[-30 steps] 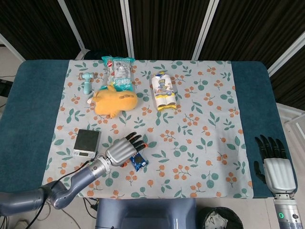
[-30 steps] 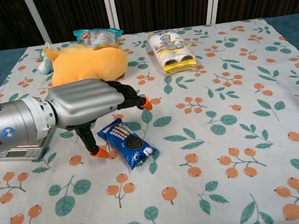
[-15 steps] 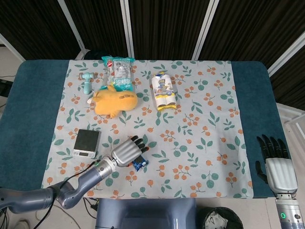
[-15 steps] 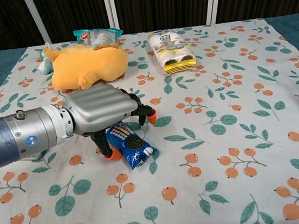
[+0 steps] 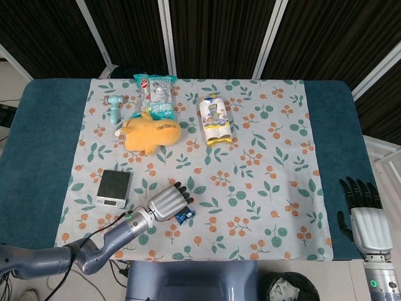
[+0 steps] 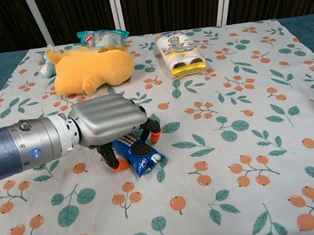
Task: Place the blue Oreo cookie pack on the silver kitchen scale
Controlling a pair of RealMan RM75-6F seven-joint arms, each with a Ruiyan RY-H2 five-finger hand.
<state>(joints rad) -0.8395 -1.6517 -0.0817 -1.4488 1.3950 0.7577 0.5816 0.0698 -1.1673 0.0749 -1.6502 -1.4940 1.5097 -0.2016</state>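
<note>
Left hand: I have it lying palm-down over the blue Oreo cookie pack, fingers curled down around the pack's upper end, orange fingertips touching the cloth on either side. Whether the fingers actually grip the pack I cannot tell; the pack lies flat on the bench, its lower end showing past the hand.

Right hand: at the near right edge of the head view, off the patterned cloth, fingers straight and apart, holding nothing.

Silver kitchen scale: just left of my left hand in the head view, flat on the cloth, platform bare. Hidden behind my arm in the chest view.

Cloth: leaf-and-orange print, covering the middle of the blue bench.

Orange plush toy: further back, beyond the scale, lying on its side.

Wrapped pack of white paper rolls: right of the plush, well apart from it, contents visible through the yellow-and-white wrap.

Clear bagged item: touching the plush at its far side; contents too small to identify.

Small teal toy: far left, beside the bag.
</note>
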